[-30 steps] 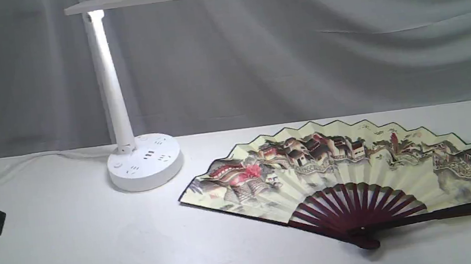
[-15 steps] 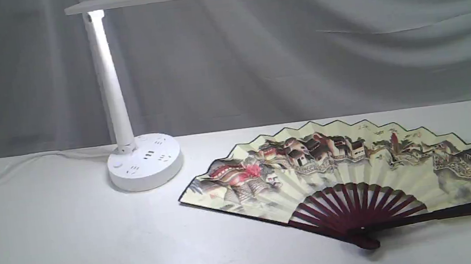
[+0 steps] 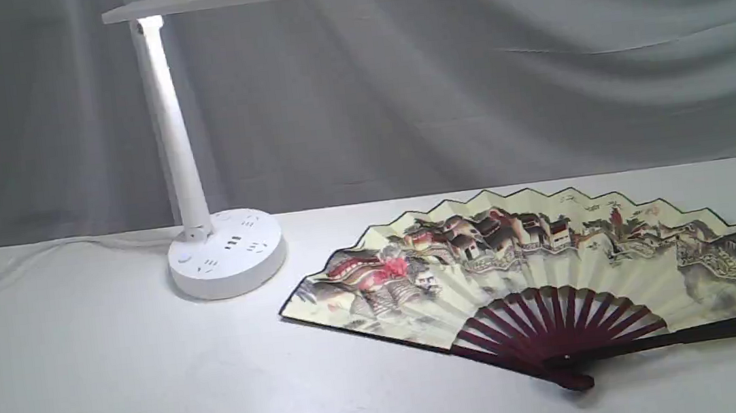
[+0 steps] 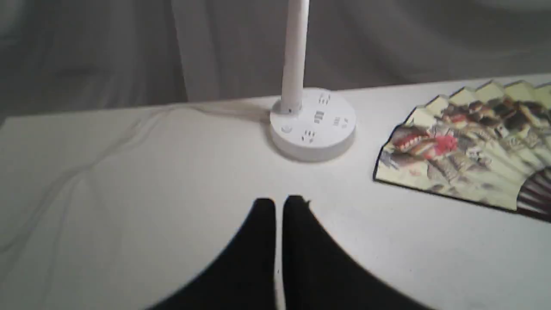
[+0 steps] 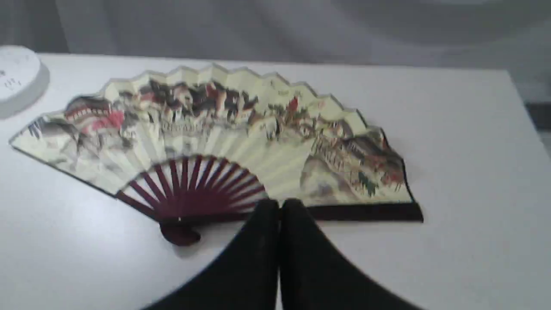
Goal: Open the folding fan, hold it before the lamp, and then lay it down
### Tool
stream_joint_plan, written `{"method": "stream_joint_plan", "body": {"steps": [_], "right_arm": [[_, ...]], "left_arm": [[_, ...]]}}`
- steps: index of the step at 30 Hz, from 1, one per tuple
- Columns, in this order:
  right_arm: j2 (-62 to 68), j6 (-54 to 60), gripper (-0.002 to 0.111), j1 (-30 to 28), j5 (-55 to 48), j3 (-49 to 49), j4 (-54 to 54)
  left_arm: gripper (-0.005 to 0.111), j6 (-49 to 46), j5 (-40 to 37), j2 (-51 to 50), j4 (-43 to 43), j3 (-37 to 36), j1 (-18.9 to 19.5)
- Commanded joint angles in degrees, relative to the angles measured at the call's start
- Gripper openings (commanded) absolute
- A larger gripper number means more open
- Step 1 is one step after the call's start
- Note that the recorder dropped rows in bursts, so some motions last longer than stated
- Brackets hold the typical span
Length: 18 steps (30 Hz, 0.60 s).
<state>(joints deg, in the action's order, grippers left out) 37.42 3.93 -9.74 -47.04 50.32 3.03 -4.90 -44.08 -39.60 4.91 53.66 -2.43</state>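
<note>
Tabletop (image 3: 84,373): white and smooth with a few faint scuffs; its right edge shows in the right wrist view.
Room: a grey curtain (image 3: 532,80) hangs in loose folds behind the far edge.
Lamp (image 3: 226,252): stands at the far left on its round base, with bright light falling on the post under the flat bar.
Cord (image 3: 38,258): white, running left from the lamp base along the far edge.
Folding fan (image 3: 538,264): spread fully open and lying flat on the tabletop, right of the lamp base, near it but apart, pivot toward the near side.
Left jaws: clenched on nothing, above bare tabletop on the near side of the lamp base.
Right jaws: clenched on nothing, high above the tabletop, clear of the fan.
</note>
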Motion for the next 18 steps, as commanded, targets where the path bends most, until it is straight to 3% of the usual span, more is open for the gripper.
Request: {"method": "stream_joint_plan", "body": {"steps": [1, 10, 18], "right_arm": [[-8.20, -0.10, 0.000, -0.06, -0.81, -0.22, -0.48], [-26.96, -0.10, 0.000, -0.06, -1.83, -0.22, 0.17], [-37.42, -0.10, 0.000, -0.06, -9.05, -0.22, 0.17]], "left_arm": [[0.000, 0.32, 0.45, 6.51, 0.55, -0.01, 0.13], [0.000, 0.53, -1.88, 20.27, 0.62, -0.01, 0.13], [0.000, 0.59, -5.03, 29.89, 0.62, -0.01, 0.13]]}}
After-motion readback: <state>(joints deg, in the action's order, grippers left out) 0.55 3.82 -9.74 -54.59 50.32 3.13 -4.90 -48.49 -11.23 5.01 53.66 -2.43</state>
